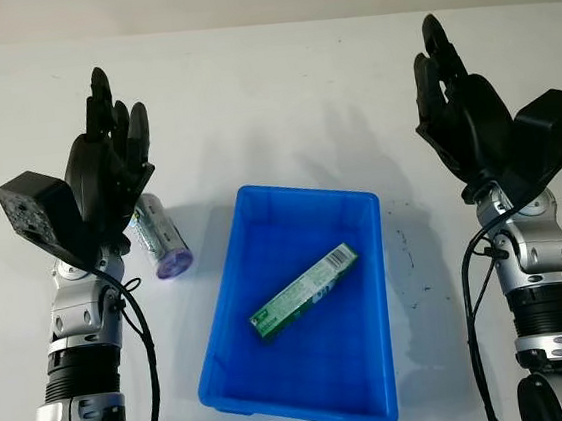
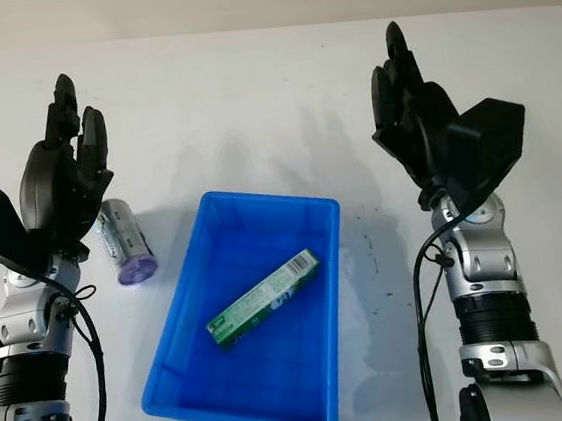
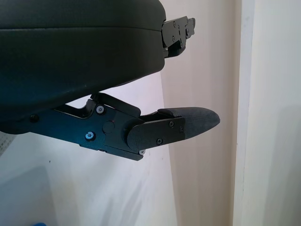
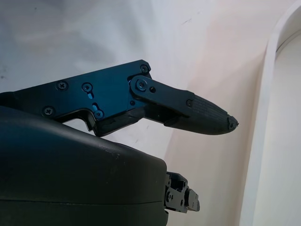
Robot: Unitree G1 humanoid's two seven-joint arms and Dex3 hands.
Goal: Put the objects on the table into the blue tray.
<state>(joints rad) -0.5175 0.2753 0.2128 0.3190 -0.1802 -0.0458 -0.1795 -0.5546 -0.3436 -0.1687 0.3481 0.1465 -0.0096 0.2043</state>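
A blue tray [image 1: 376, 301] stands in the middle of the white table. Inside it lies a green and white box [image 1: 304, 291], set diagonally. Left of the tray, a small bottle with a green label and a purple cap [image 1: 162, 237] lies on its side on the table. My left hand [image 1: 110, 158] is raised above and just left of the bottle, open and holding nothing. My right hand [image 1: 455, 92] is raised at the right side of the table, well right of the tray, open as well.
The white table [image 1: 279, 100] stretches behind the tray to its far edge. A few small dark specks mark the surface right of the tray [image 1: 406, 248].
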